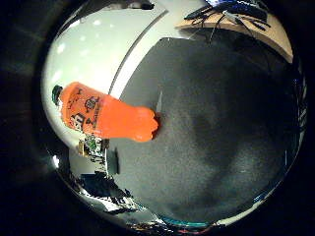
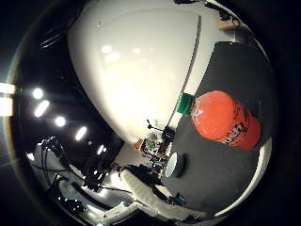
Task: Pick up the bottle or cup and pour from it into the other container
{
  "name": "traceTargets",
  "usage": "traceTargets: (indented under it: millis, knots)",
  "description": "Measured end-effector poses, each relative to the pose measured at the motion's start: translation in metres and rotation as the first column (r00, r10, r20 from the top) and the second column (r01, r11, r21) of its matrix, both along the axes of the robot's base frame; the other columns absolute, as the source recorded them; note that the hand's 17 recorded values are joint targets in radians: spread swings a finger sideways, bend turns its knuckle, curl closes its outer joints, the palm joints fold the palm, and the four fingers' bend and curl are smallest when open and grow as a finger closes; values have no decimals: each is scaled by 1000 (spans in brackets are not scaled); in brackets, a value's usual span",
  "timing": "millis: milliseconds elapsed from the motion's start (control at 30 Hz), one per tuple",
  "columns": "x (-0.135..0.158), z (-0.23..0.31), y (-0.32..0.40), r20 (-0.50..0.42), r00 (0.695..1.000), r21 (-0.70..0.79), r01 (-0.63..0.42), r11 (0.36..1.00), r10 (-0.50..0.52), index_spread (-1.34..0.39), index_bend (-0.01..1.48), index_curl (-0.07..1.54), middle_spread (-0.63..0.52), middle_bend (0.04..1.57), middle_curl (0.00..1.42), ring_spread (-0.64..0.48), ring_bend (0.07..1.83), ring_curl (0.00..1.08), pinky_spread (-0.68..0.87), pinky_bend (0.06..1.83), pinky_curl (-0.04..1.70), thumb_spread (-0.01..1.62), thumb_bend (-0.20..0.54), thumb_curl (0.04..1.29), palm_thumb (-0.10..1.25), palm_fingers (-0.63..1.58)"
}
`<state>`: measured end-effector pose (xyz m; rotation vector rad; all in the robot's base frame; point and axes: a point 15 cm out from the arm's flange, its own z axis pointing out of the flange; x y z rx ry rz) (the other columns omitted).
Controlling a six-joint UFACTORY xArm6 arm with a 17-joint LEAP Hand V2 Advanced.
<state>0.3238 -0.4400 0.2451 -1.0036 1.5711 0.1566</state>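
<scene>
Standing orange bottle (image 1: 108, 118) on dark mat (image 1: 221, 147); thumb-side view alone shows cup (image 2: 174, 165); fingers' state indiscernible.

The print on the bottle (image 1: 106, 117) is showing too blurred to read. A small round container (image 2: 174, 165) on the mat (image 1: 211, 147) is appearing too small to identify, and the clutter (image 2: 151, 142) behind it is blurring together. The desk (image 1: 236, 24) beyond the mat is running off the view's rim.
</scene>
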Motion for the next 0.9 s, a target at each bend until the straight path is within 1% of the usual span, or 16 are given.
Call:
traceTargets:
  millis: [300, 533, 767, 900]
  knots:
    - [29, -15, 26, -7, 998, 31, -64, 997, 64, -217, 154, 275, 32, 273, 344, 142, 453, 247, 374, 806, 1, 913, -30, 299, 302, 107]
    - [51, -19, 50, 6, 991, 24, -137, 990, 137, -227, 151, 272, 23, 272, 343, 137, 502, 250, 379, 840, -2, 925, -29, 301, 337, 179]
    - [55, -29, 70, -20, 984, 46, -177, 983, 178, -214, 153, 264, 1, 294, 349, 128, 601, 254, 371, 946, -5, 942, -22, 307, 404, 269]
    - [56, -34, 81, -45, 975, 47, -213, 976, 215, -199, 158, 265, -6, 323, 357, 95, 705, 263, 333, 1005, -11, 959, -27, 308, 444, 341]
